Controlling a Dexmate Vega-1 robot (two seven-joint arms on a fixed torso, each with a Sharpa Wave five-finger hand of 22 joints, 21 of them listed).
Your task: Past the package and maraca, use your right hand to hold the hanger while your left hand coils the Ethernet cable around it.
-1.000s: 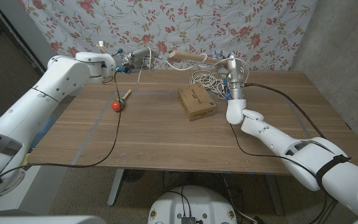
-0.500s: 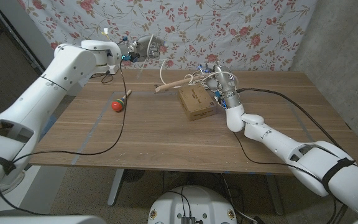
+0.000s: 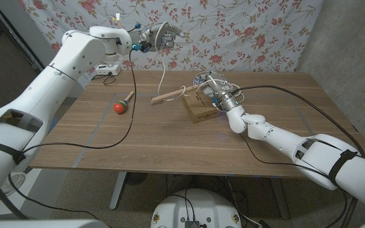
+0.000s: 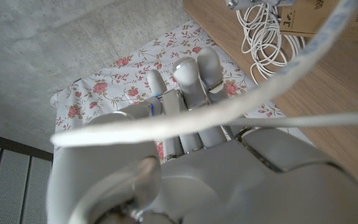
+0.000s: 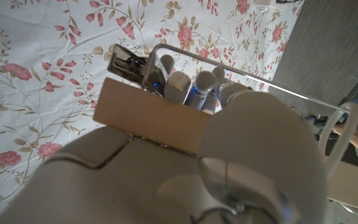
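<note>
- While the right hand (image 3: 215,87) sits over the back of the worktop (image 3: 170,139), it's got the hanger (image 3: 170,96) gripped, wooden bar poking out toward the robot's left and tilted down a bit.
- In the right wrist view that same hand (image 5: 185,87) has its fingers wrapped over the wooden bar (image 5: 151,115), with the hanger's metal wire running just past the fingertips.
- Right under/next to that hand is the package (image 3: 198,105), a flat cardboard box lying on the worktop. The hanger bar sticks out past its left edge.
- Left hand (image 3: 160,35) is way up in the air near the flowery backdrop (image 3: 246,25), well apart from the right one, and it's holding the white cable (image 3: 163,69), which droops down from it toward the hanger.
- Left wrist view shows the cable (image 4: 229,109) crossing right over the back of the left hand (image 4: 188,93). Can't really tell from there how the fingers pinch it.
- More of the cable lies bunched in loops (image 4: 263,34) on the worktop by the package.
- The maraca (image 3: 123,104), red head and wooden handle, lies on the left side of the worktop, well away from both hands.
- A thin black wire (image 3: 116,142) hangs from the left arm over the worktop near it.
</note>
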